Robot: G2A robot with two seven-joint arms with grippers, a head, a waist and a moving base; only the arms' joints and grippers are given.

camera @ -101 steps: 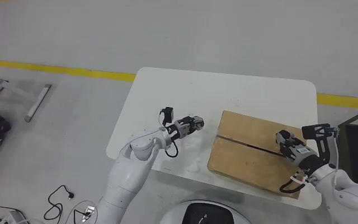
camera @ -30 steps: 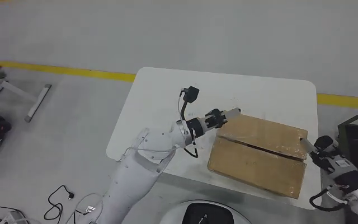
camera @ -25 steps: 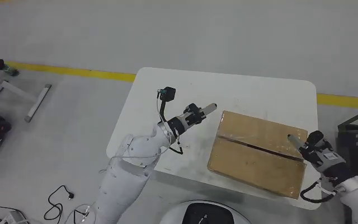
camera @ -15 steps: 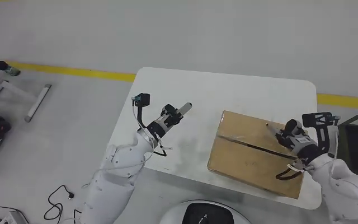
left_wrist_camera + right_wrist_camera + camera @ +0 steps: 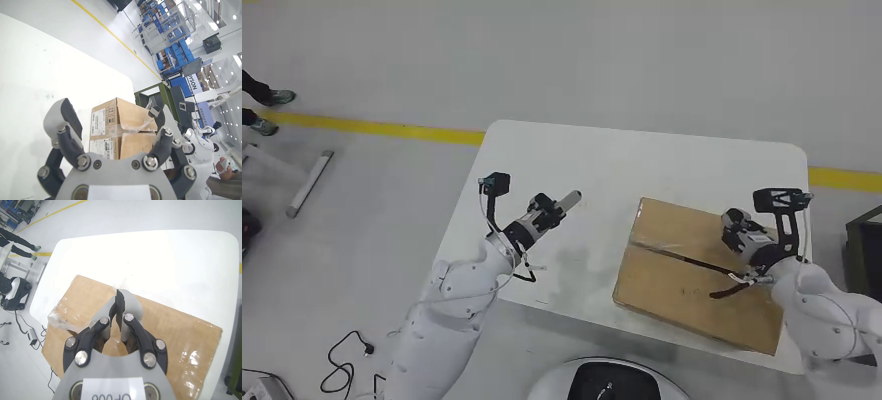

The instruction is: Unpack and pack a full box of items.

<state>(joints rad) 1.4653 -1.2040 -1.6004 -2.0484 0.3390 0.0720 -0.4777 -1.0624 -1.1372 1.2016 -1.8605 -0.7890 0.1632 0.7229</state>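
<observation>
A closed brown cardboard box (image 5: 692, 280) lies on the right half of the white table (image 5: 642, 160). Its two top flaps meet in a dark seam. Crumpled clear tape (image 5: 56, 318) hangs loose at the end facing my left arm, seen also as tape (image 5: 140, 126). My left gripper (image 5: 567, 197) hovers open over bare table, apart from the box (image 5: 130, 115); between its fingers (image 5: 70, 117) nothing is held. My right gripper (image 5: 734, 222) is shut above the box top (image 5: 170, 332) near the far right corner, its fingertips (image 5: 118, 300) pressed together.
Bare table (image 5: 151, 256) stretches behind and left of the box. A green-framed cart (image 5: 151, 91) stands off the table's right edge. A yellow floor line (image 5: 362, 125) runs behind the table, and cables (image 5: 347, 350) lie on the floor at the front left.
My left gripper has drawn back from the box's left end to open table. My right arm has come in from beyond the box's right edge onto its top.
</observation>
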